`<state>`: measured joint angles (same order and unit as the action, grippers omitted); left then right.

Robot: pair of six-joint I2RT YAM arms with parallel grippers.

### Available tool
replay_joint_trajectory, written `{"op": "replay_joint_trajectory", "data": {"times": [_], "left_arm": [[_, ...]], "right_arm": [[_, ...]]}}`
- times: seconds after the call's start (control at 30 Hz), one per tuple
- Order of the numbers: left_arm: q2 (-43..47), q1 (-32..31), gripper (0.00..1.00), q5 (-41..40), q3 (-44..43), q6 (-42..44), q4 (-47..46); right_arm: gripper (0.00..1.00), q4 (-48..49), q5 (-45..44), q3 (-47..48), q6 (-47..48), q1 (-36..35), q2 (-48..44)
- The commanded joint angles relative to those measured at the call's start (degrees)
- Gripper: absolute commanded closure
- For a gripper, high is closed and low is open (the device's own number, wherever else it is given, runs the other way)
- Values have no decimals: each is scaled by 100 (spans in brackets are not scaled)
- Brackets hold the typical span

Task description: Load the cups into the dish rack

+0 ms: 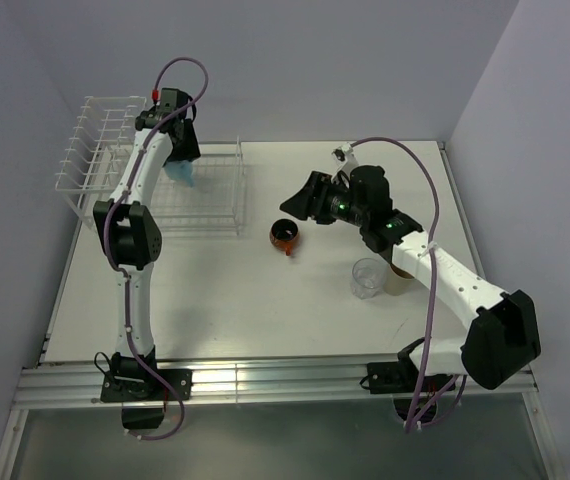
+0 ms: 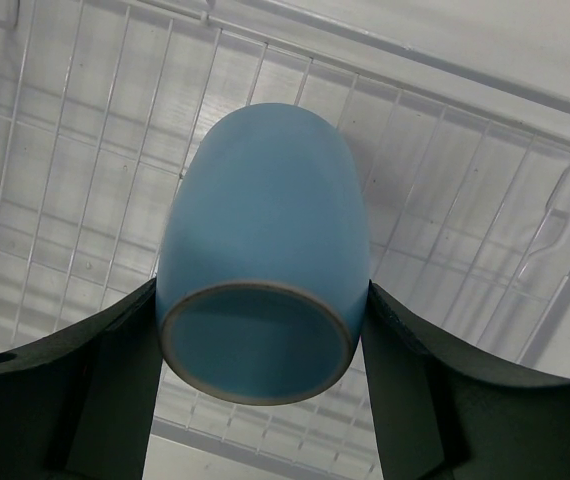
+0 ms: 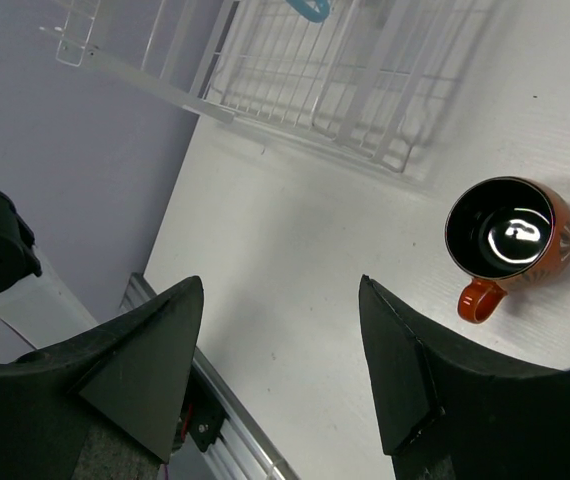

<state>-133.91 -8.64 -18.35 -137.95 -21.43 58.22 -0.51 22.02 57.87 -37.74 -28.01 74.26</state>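
My left gripper (image 1: 183, 158) is shut on a light blue cup (image 1: 179, 174) and holds it over the basket part of the white wire dish rack (image 1: 215, 205). In the left wrist view the cup (image 2: 265, 220) lies between both fingers (image 2: 105, 390) with its mouth toward the camera, above the rack wires (image 2: 65, 200). My right gripper (image 1: 296, 196) is open and empty, just above and behind a dark red-orange handled cup (image 1: 286, 237) that stands upright on the table, also in the right wrist view (image 3: 510, 232). A clear tumbler (image 1: 368, 279) and a beige cup (image 1: 401, 281) stand by the right forearm. No second blue mug shows.
The rack's tall plate slots (image 1: 95, 140) are at its left end by the left wall. The rack's near corner (image 3: 385, 150) shows in the right wrist view. A metal rail (image 1: 265, 380) runs along the table's near edge. Walls close in on the left, back and right.
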Motion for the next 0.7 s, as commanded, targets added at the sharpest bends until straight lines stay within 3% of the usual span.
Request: {"op": "replay_joint_trajectory", "data": {"times": [0.0,0.27,0.47,0.67], "left_arm": [[102,38,91,-152,-241,157,-232],[-30,47,86,-107,-259,166,-188],[5,47,74,-125,-127,113,-276],[40,47,44,-152,22,86,-355]], "right_arm": [[29,113,-58,295,100,-64,45],[29,95,-84,366,117,-117,115],[29,95,-84,357,126,-135,168],[29,95,-84,357,126,-161,212]]}}
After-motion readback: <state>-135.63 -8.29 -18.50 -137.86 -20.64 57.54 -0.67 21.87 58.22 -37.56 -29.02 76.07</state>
